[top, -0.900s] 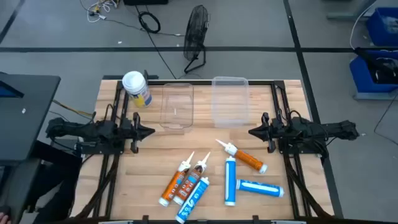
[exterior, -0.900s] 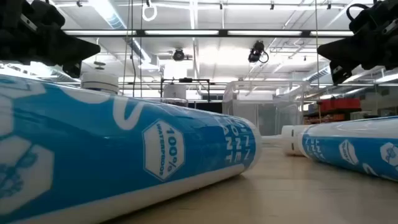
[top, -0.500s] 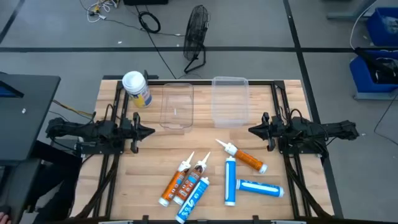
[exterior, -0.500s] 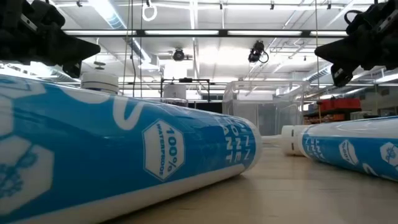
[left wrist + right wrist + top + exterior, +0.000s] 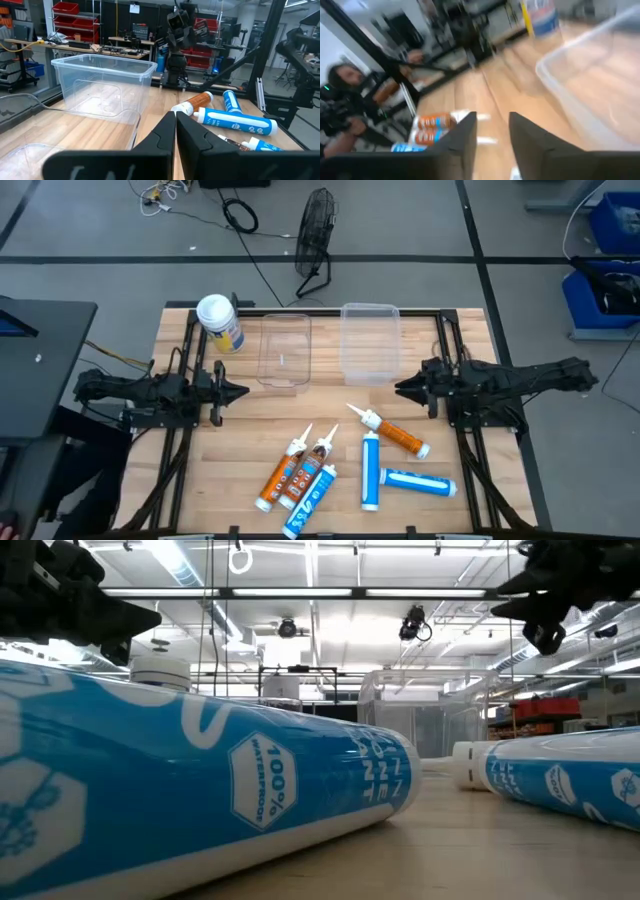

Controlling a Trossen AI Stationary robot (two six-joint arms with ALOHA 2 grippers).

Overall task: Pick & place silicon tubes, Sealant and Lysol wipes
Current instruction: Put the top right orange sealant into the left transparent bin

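Note:
The Lysol wipes canister [image 5: 220, 322], white lid and yellow-and-blue label, stands upright at the table's far left; its lid shows in the low view [image 5: 160, 670]. Three tubes [image 5: 298, 478], two orange and one blue, lie side by side near the front. An orange tube [image 5: 396, 436] and two blue tubes [image 5: 370, 472] [image 5: 418, 482] lie right of them. My left gripper [image 5: 244, 390] is shut and empty above the table's left part [image 5: 175, 125]. My right gripper [image 5: 398, 388] hangs open and empty above the table, right of middle [image 5: 492, 135].
Two clear plastic bins [image 5: 285, 350] [image 5: 370, 340] stand at the far middle of the table, between the arms. A fan [image 5: 315, 235] stands on the floor behind the table. A person [image 5: 342, 82] shows, blurred, beyond the table's left side.
My right gripper has risen and gone a little toward the table's left edge, its arm stretching out. The left arm and all the tubes have kept still.

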